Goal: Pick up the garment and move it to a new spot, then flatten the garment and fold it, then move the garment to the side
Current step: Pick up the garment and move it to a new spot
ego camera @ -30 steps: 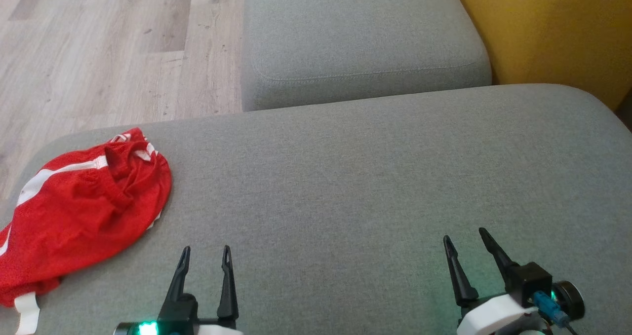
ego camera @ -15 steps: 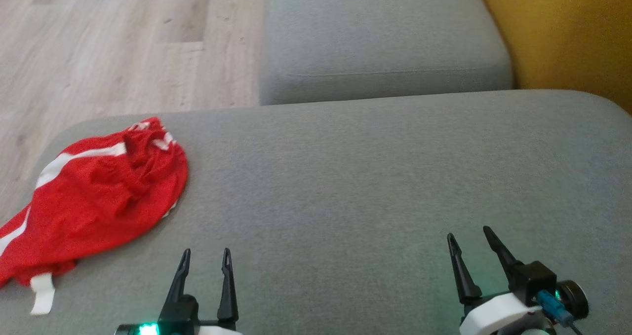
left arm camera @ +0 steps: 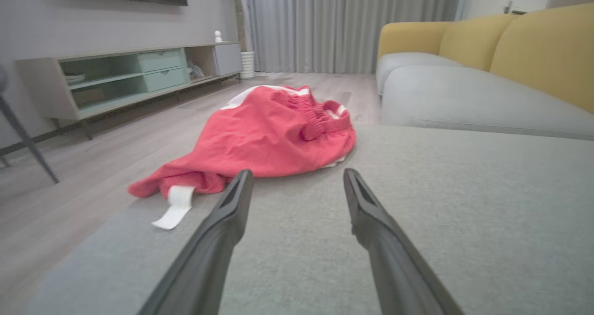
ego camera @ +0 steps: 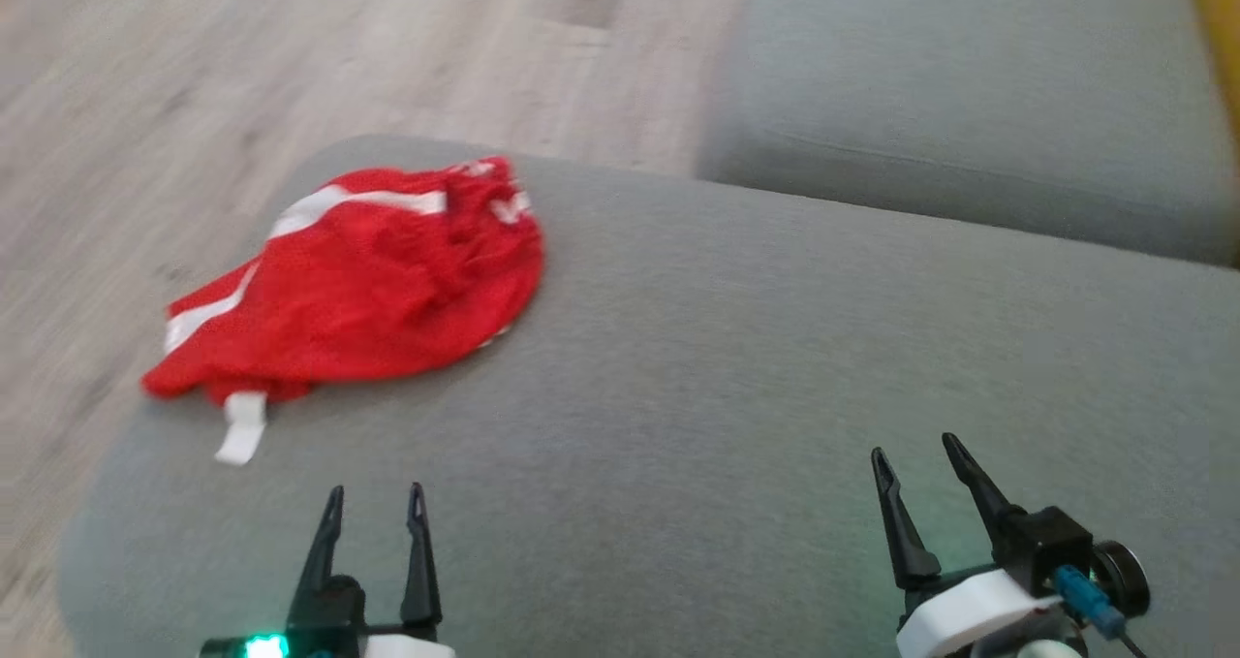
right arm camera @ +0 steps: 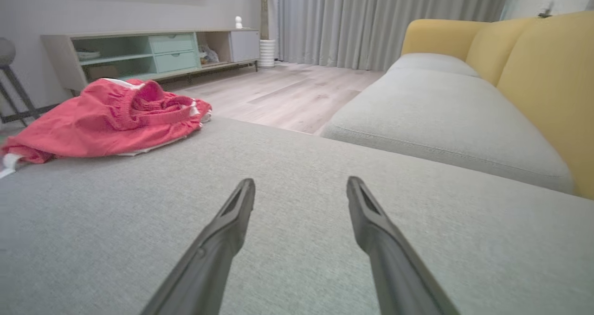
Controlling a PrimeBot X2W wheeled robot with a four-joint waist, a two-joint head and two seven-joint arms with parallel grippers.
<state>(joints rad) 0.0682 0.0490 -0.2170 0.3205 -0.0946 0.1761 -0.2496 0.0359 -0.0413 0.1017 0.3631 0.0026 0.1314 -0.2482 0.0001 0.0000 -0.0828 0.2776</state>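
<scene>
Garment (ego camera: pixel 358 280) sits bunched at ten o'clock; left gripper (ego camera: pixel 376 490) and right gripper (ego camera: pixel 913 447) spread wide, empty, ready to grab.

The robot's left gripper (ego camera: pixel 376 488) is showing two long black fingers (left arm camera: pixel 218 234), slim and tapering to points, with a green light (ego camera: pixel 257 646) glowing at its base. The right gripper (ego camera: pixel 914 445) is wearing matching fingers on a rounded white wrist shell (ego camera: pixel 969 611), and is carrying a black box-shaped block (ego camera: pixel 1044 542), a blue plug (ego camera: pixel 1083 602) and a round black knob (ego camera: pixel 1124 580).
</scene>
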